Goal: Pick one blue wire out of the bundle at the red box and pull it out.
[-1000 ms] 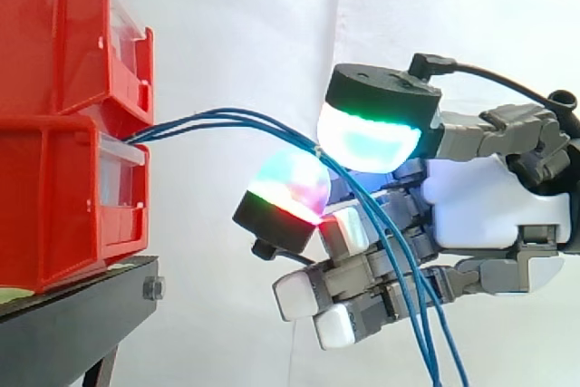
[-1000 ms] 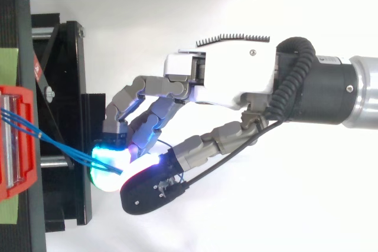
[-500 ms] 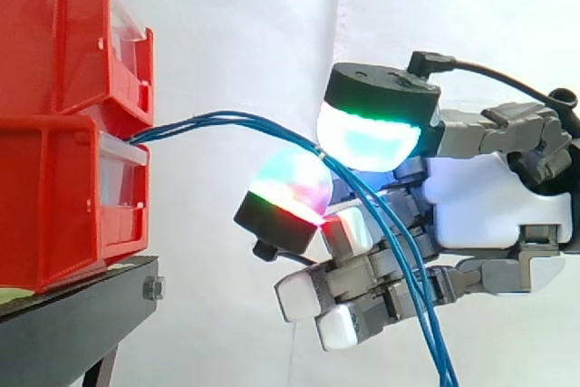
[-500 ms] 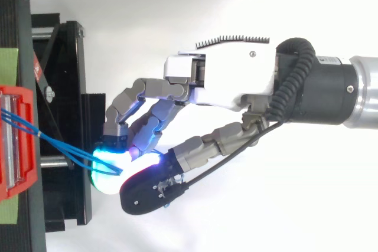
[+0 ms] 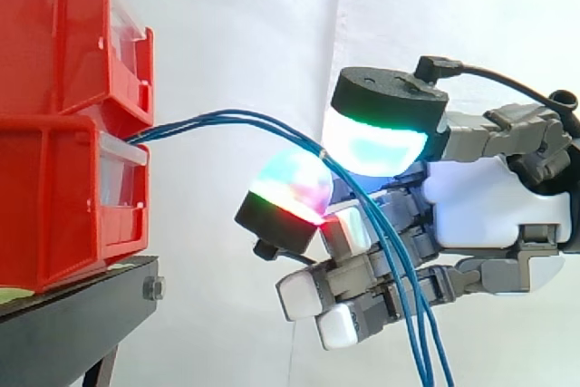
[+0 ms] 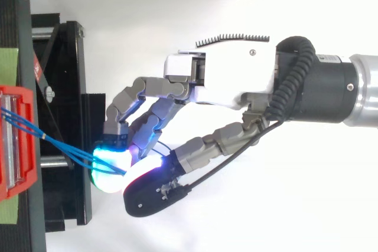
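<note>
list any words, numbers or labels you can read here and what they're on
No text can be read.
Small pale label on the black wrist: too small to read.
Red bins: no print shows.
Blue wires pinched in the hand: no markings show.

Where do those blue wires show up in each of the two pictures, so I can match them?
Side view: the blue wires arc from the red bins at left to the hand at mid-right, which pinches them, then hang to the bottom edge.
Top view: the blue wires slant from the left edge down-right to the hand.
Shared landmark: the red bins, where the wires start.
</note>
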